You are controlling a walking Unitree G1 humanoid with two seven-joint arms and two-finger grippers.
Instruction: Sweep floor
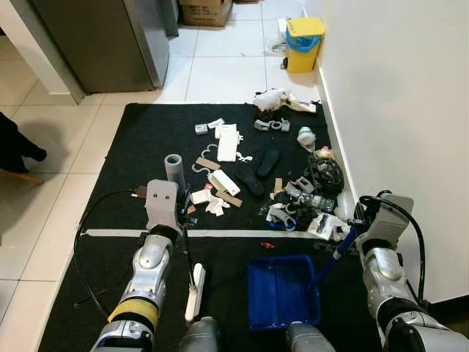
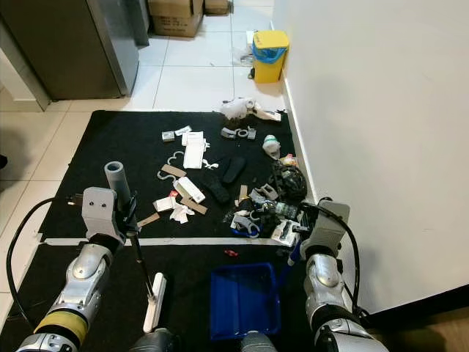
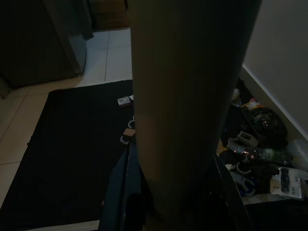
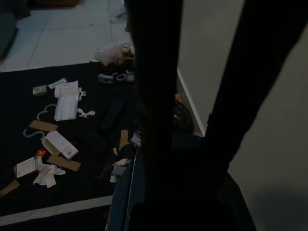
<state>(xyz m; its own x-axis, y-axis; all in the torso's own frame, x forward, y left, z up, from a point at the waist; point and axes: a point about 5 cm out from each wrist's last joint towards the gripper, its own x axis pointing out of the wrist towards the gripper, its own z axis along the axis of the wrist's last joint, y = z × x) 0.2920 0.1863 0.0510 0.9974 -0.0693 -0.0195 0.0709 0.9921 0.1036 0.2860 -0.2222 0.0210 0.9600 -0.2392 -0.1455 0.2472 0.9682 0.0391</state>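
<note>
A black mat (image 1: 124, 154) is strewn with litter: white boxes (image 1: 227, 141), black soles (image 1: 256, 172), cardboard scraps, and a dense pile (image 1: 319, 192) against the wall. My left gripper (image 1: 182, 220) is shut on the thick grey handle of a brush, whose white head (image 1: 194, 293) rests on the mat near me. My right gripper (image 1: 353, 233) is shut on the blue handle of a blue dustpan (image 1: 282, 290), which lies flat just short of the white tape line (image 1: 234, 234). Both wrist views are dark and look over the litter (image 4: 62, 103).
The white wall (image 1: 396, 95) runs along the right, close to my right arm. A yellow bin (image 1: 303, 44) stands at the far wall corner, a cardboard box (image 1: 205, 11) and a grey cabinet (image 1: 102, 44) lie beyond the mat. A dark shape (image 1: 15, 147) sits at the left edge.
</note>
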